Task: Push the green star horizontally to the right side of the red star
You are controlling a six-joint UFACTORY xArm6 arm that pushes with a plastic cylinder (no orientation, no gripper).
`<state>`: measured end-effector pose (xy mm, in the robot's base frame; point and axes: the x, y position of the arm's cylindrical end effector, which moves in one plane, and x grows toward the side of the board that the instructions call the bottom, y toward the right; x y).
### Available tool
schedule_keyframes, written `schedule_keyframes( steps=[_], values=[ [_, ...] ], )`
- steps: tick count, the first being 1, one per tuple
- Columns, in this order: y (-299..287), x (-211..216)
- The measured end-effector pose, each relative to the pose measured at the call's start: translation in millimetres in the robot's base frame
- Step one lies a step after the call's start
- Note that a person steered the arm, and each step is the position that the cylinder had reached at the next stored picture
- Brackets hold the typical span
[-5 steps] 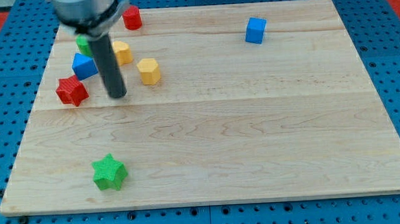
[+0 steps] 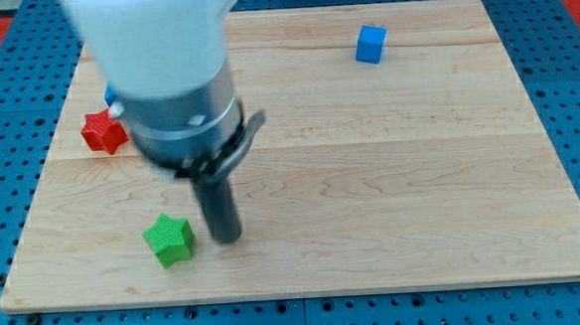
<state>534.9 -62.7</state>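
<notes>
The green star [image 2: 169, 239] lies near the view's bottom left of the wooden board [image 2: 390, 167]. The red star [image 2: 102, 132] lies at the view's left edge of the board, well above the green star. My tip [image 2: 225, 237] rests on the board just to the right of the green star, a small gap between them. The arm's body covers the upper left of the board and hides the blocks there.
A blue cube [image 2: 369, 44] sits near the view's top, right of centre. A sliver of a blue block [image 2: 112, 96] shows above the red star, mostly hidden by the arm. Blue pegboard surrounds the board.
My tip has moved from beside the upper-left cluster down to the right of the green star. The arm now hides the yellow, red and green blocks there. The green star has shifted slightly right.
</notes>
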Motion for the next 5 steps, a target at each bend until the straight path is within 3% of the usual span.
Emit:
schedule_keyframes(
  steps=[2,3,4,5],
  values=[
    [3,84],
    [-71,61],
    [-71,9],
    [-28,-35]
  ],
)
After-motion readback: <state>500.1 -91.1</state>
